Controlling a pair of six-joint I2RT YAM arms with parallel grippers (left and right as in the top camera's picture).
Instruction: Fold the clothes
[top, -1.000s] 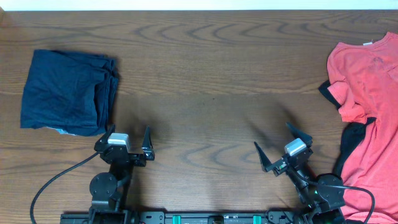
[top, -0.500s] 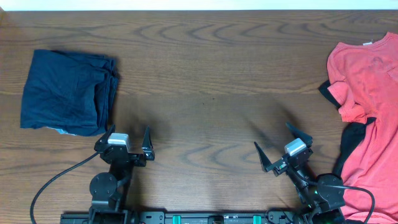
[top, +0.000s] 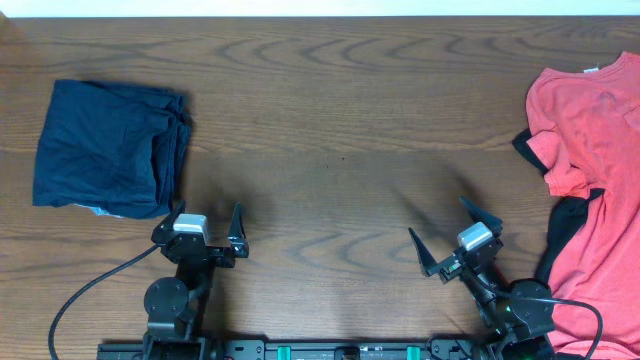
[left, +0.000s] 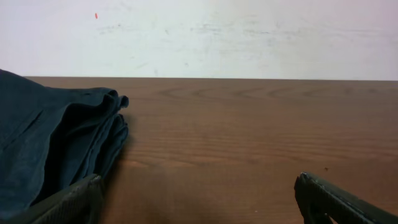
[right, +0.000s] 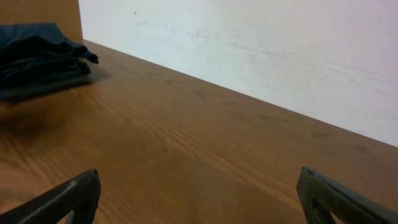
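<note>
Navy garment (top: 105, 148) sits at the table's (top: 340, 120) left end, folded into a stack: 1 item looks done. Red tee (top: 590, 150) lies at the table's right edge, spread loose over a black garment (top: 565, 225), partly out of frame. Both are left to fold, so approx 1 of 3 done. L gripper (top: 209, 212) and R gripper (top: 438, 220) sit at the table's near edge, jaws wide, empty, clear of fabric.

Navy garment (top: 105, 148) folded, far left. Red tee (top: 590, 150) unfolded, rumpled, rt edge, partly over black garment (top: 563, 228).
</note>
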